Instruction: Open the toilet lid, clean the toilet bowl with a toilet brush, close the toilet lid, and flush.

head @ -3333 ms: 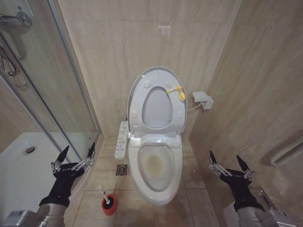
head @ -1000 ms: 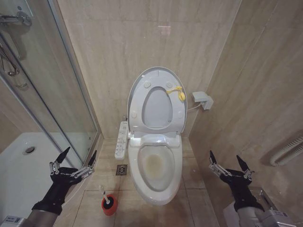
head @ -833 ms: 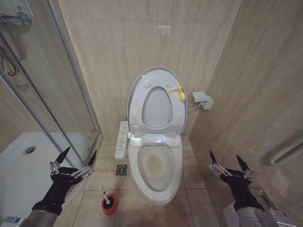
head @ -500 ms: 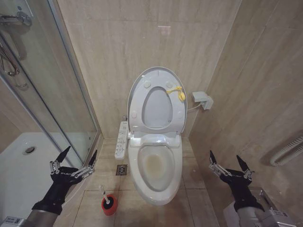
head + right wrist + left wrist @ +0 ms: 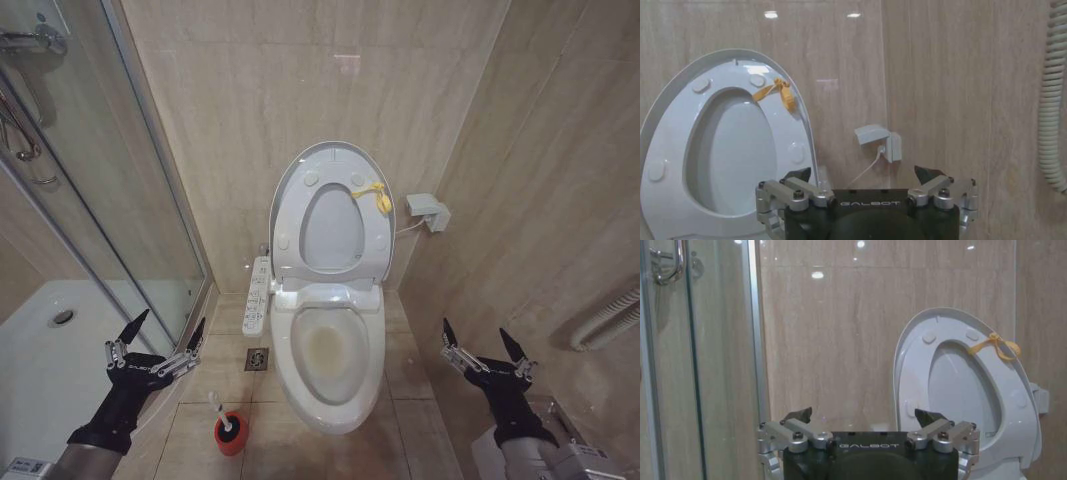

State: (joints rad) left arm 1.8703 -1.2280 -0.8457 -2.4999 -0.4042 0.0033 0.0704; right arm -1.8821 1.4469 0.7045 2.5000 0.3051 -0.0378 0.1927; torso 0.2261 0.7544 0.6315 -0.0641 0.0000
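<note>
The left gripper (image 5: 160,334) hangs low at the robot's left with its fingers spread wide and nothing between them, close by the glass shower door (image 5: 110,200). Just beyond it, on the floor tiles, the toilet brush (image 5: 222,414) stands in its red cup holder (image 5: 230,436), near the left front of the toilet bowl (image 5: 330,350). A floor drain (image 5: 257,359) lies between the holder and the white button panel (image 5: 259,294) along the bowl's left side. The toilet lid (image 5: 332,212) stands raised against the back wall together with the seat, a yellow tag (image 5: 375,194) at its upper right edge. The right gripper (image 5: 485,345) waits at the right of the bowl, also wide open and empty, near the side wall, where a small white box (image 5: 428,212) is mounted.
</note>
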